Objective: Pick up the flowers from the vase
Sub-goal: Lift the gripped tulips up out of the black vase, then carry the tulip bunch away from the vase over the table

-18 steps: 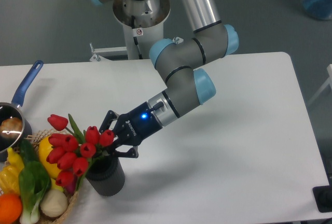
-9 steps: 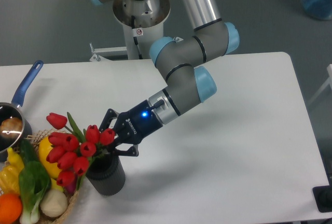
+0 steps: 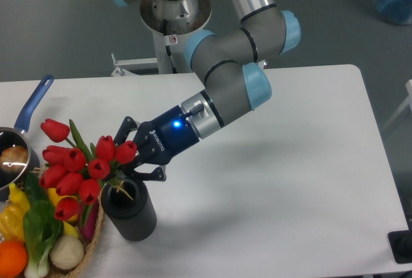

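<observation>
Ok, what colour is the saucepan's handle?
Blue. The saucepan handle shows at the far left edge in the fixed camera view.

A robotics lab: pedestal-mounted arm (image 3: 232,72), white table (image 3: 302,162), grey floor (image 3: 64,20).

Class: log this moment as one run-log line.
gripper: shut on flowers | flowers: partly lifted, stems at vase mouth | vase: upright

red tulip flowers (image 3: 76,168) with green leaves; dark grey-black ribbed vase (image 3: 131,212); black gripper (image 3: 132,156) with blue light; white table (image 3: 302,162); blue-handled saucepan (image 3: 26,130); yellow, orange, green vegetables (image 3: 26,233).
</observation>
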